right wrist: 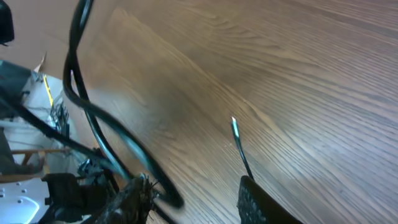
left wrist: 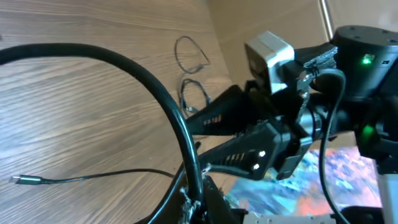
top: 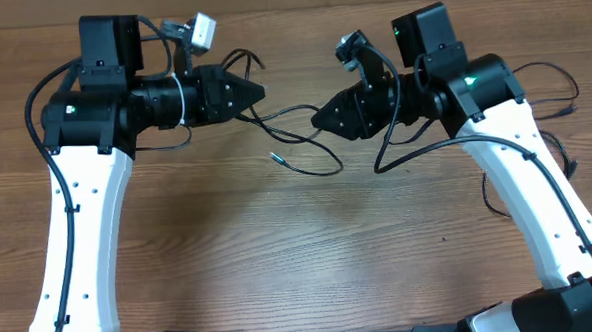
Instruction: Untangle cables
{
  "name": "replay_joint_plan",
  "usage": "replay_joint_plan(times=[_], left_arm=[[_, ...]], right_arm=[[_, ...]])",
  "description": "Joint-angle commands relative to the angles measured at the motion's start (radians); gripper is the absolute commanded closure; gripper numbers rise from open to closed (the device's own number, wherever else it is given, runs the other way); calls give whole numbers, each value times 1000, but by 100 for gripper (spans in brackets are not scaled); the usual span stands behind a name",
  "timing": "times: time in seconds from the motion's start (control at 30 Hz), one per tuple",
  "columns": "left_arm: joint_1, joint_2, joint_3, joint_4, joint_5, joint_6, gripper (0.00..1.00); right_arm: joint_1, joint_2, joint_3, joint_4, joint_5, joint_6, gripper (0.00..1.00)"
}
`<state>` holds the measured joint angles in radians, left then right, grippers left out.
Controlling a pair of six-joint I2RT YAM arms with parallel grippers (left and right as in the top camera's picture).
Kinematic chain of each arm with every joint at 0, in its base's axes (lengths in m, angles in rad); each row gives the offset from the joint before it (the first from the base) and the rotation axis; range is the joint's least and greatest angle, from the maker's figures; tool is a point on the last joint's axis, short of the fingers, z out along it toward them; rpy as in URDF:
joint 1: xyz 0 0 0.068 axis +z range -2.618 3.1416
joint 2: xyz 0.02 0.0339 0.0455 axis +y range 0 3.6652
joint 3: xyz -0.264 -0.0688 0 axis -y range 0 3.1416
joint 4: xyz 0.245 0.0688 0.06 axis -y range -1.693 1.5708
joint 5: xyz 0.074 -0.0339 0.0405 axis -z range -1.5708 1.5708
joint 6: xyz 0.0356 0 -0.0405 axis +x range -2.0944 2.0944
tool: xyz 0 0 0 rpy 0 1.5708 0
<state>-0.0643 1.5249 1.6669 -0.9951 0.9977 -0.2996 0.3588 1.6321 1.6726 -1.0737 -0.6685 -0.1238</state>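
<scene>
Separating stage of untangling, far centre of brown wooden table (top: pixel 280 257). Left gripper (top: pixel 260 90) clamped on thin black flexible cable (left wrist: pixel 99 177), silvery plug end (top: pixel 274 156) lying free. Right gripper (top: pixel 317 120) beside it, jaws parted. Next, probably: taking a fresh hold, pulling rightward.

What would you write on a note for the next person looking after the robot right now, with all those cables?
Left gripper: shut. A thin cable starts by its tip, but I can't tell if it is pinched.
Right gripper: jaws apart, gripping nothing. The cable's silvery plug lies free, well below the fingers.
Cables: that one runs between both grippers and curls round to the plug. More small loops lie farther off on the table.
Done: nothing looks fully straightened.
Left: pull the loops out and lay each cable apart.
</scene>
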Motion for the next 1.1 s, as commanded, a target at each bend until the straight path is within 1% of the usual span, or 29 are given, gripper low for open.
replay_joint_plan(times=[0.0, 0.07, 0.1, 0.13, 0.17, 0.2, 0.23, 0.27, 0.3, 0.33, 0.4, 0.43, 0.47, 0.53, 0.6, 0.63, 0.67, 0.73, 0.77, 0.8, 0.83, 0.87, 0.93, 0.97, 1.0, 1.03, 1.07], left_arm=[[-15, -18, 11, 6, 53, 4, 96], [-22, -18, 11, 8, 79, 4, 96], [-26, -18, 11, 8, 102, 5, 96], [-27, -18, 11, 6, 112, 5, 96], [-27, -18, 11, 3, 112, 6, 96], [-27, -18, 11, -4, 109, 10, 96], [-27, -18, 11, -26, 88, 31, 96], [-26, -18, 11, -69, 23, 55, 96], [-26, -18, 11, -98, -27, 62, 96], [-26, -18, 11, -125, -80, 71, 96], [-16, -18, 11, -190, -226, 87, 96], [-3, -18, 11, -208, -259, 87, 96], [13, -20, 11, -219, -272, 88, 96], [64, -28, 11, -232, -272, 92, 96], [109, -37, 11, -237, -269, 92, 96], [124, -43, 11, -239, -265, 94, 96], [137, -53, 11, -239, -265, 95, 96], [133, -56, 11, -238, -265, 98, 96], [125, -55, 11, -238, -268, 99, 96], [118, -55, 11, -238, -277, 99, 96], [109, -55, 11, -237, -291, 103, 96], [95, -55, 11, -237, -327, 106, 96], [71, -54, 11, -237, -398, 106, 96], [56, -53, 11, -238, -448, 106, 95], [31, -53, 11, -238, -531, 105, 94], [21, -53, 11, -238, -567, 105, 94], [-7, -53, 11, -240, -651, 97, 93]], right_arm=[[18, 1, 4, 11, 7, -16, 57], [19, 1, 4, 24, 48, -15, 77], [19, 1, 3, 29, 102, -3, 91], [19, 1, 2, 32, 190, 43, 96], [19, 1, 2, 32, 325, 132, 96], [19, 1, 2, 29, 421, 192, 96], [19, 1, 2, 1, 697, 364, 96], [16, 1, 2, -45, 913, 506, 96], [12, 1, 2, -83, 1030, 584, 96], [7, 1, 2, -111, 1102, 629, 96], [-14, 1, 2, -164, 1220, 681, 94], [-32, 1, 2, -177, 1246, 681, 92], [-45, 1, 2, -186, 1254, 681, 90], [-98, 1, 2, -213, 1262, 682, 90], [-152, 1, 2, -223, 1238, 681, 91], [-170, 1, 2, -223, 1210, 681, 92], [-198, 1, 2, -216, 1114, 655, 94], [-208, 1, 2, -202, 998, 584, 93], [-208, 1, 2, -192, 951, 547, 88], [-208, 1, 2, -179, 910, 513, 77], [-208, 1, 2, -167, 865, 471, 70], [-208, 1, 2, -156, 816, 424, 65], [-208, 1, -2, -139, 747, 353, 59], [-208, 1, -8, -127, 711, 317, 54], [-208, 1, -23, -106, 684, 282, 49], [-208, 1, -33, -92, 680, 270, 47], [-208, 3, -55, -61, 681, 257, 42]])
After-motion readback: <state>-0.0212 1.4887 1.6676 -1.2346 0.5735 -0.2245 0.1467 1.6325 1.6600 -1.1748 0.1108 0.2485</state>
